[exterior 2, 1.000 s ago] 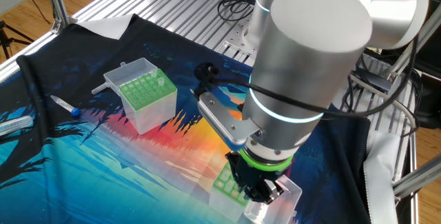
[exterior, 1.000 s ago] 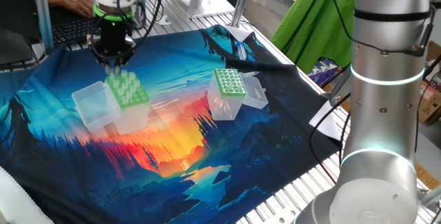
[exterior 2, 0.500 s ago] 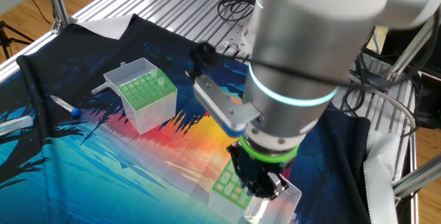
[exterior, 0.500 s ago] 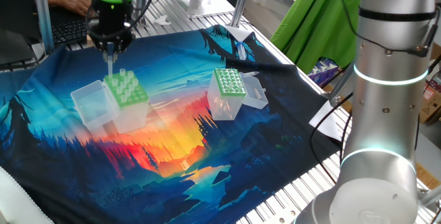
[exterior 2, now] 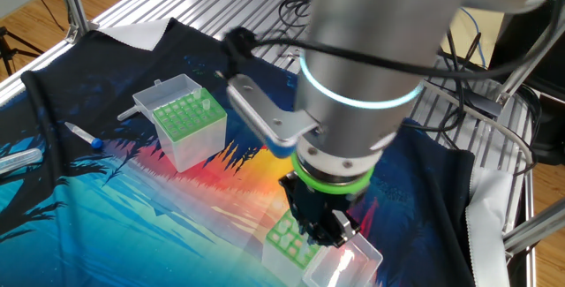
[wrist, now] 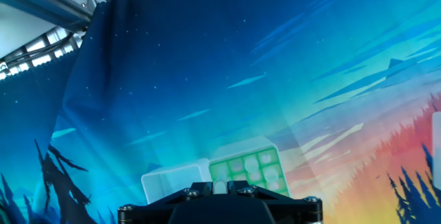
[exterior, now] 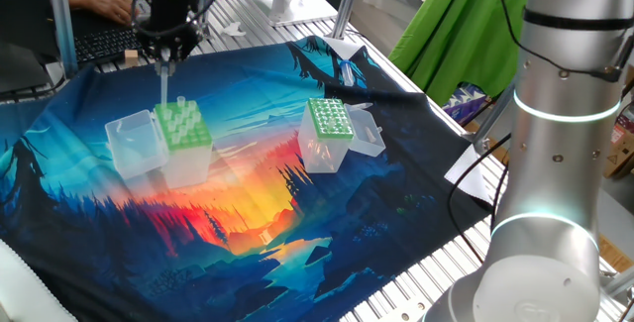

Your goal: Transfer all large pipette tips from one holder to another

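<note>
The gripper (exterior: 164,56) was clamped on one large pipette tip (exterior: 163,79) above the wide-holed holder (exterior: 182,130), where several tips remained; the finely-holed holder (exterior: 330,120) appeared unfilled, transfer barely begun.

I see bright, even overhead light in all three views, with only soft shadows on the printed cloth (exterior: 248,193). Glare sits on the silver arm (exterior: 555,114) and the clear box lid (exterior 2: 340,265). The arm's near casing looks blurred in the other fixed view; my hand view stays fairly sharp
</note>
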Controlling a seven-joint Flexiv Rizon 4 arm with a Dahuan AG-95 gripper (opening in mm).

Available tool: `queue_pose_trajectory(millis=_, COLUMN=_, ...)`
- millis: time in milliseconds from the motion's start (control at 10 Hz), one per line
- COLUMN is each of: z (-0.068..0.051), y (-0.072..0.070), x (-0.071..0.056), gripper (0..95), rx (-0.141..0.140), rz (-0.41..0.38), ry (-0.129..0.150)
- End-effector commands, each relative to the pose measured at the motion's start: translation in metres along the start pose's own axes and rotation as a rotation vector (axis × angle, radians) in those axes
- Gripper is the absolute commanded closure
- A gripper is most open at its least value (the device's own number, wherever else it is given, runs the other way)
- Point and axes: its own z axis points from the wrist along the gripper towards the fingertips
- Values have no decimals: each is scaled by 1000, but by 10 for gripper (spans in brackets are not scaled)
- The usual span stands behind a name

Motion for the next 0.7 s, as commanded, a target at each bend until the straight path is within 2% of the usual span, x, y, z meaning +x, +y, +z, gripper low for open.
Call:
queue_pose_trajectory(millis=100, z=-1, y=-1, x=0, gripper=950, rx=-4, rz=6, ry=0)
queue_pose_trajectory(millis=400, z=-1, y=-1, x=-1, gripper=950, rx=-11, rz=9, ry=8)
queue_pose_trajectory(millis=500, z=-1, y=-1, x=-1, gripper=950, rx=-18, rz=7, ry=15)
queue_pose_trajectory(millis=600, z=-1, y=-1, x=-1, gripper=950, rx=-41, rz=13, ry=25)
queue_pose_trajectory(millis=700, z=-1, y=-1, x=-1, gripper=950, rx=-42, rz=10, ry=19)
